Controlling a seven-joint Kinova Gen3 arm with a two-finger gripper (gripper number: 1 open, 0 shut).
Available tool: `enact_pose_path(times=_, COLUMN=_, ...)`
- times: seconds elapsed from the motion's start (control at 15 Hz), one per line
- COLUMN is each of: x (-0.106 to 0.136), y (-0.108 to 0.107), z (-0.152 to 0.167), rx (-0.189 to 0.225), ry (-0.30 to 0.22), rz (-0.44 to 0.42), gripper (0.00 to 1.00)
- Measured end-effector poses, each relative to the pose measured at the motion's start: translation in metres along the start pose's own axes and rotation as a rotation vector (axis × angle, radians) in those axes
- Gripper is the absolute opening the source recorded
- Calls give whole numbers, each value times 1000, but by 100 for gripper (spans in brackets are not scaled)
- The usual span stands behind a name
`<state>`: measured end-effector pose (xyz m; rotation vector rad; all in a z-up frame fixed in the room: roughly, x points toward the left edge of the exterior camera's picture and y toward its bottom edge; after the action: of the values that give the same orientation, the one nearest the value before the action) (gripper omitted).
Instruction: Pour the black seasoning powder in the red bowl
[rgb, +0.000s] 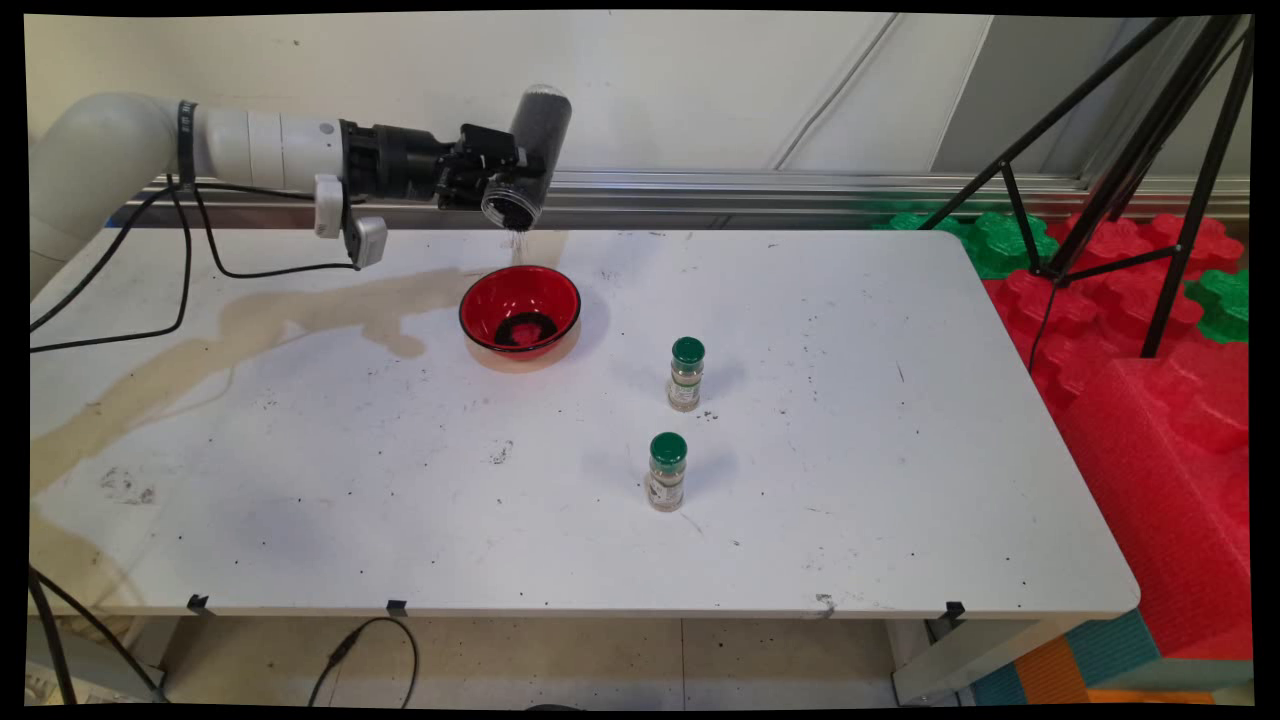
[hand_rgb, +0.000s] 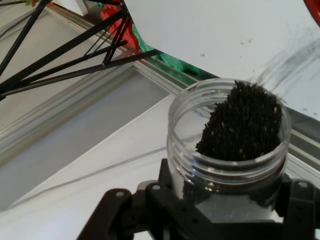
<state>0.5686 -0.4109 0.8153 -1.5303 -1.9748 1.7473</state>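
Up top, the table (rgb: 850, 520) spans the view; at its 11 o'clock sits a red bowl (rgb: 520, 310) with dark grains in it; the gripper (rgb: 500, 172) pinches a clear jar (rgb: 527, 155) of dark grains, tipped mouth-down over the bowl, grains falling; two green-capped shakers (rgb: 686, 374) (rgb: 667, 471) stand upright at the bowl's 4 o'clock.

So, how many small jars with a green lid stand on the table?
2. One green-lidded jar stands right of the red bowl; the other green-lidded jar stands nearer the table's front edge. Both upright; none seems hidden.
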Motion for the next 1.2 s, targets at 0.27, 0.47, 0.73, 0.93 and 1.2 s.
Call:
enact_pose_path(times=0.27, x=0, y=1, z=1, rx=-1, ry=1, rz=5, gripper=0)
enact_pose_path(times=0.47, x=0, y=1, z=1, rx=-2, ry=2, rz=8, gripper=0)
enact_pose_path(times=0.73, x=-1, y=2, z=2, rx=-2, ry=3, rz=16, gripper=0)
enact_pose_path(times=0.93, x=-1, y=2, z=2, rx=-1, ry=5, rz=24, gripper=0)
enact_pose_path(times=1.2, x=-2, y=3, z=2, rx=-1, ry=6, rz=34, gripper=0)
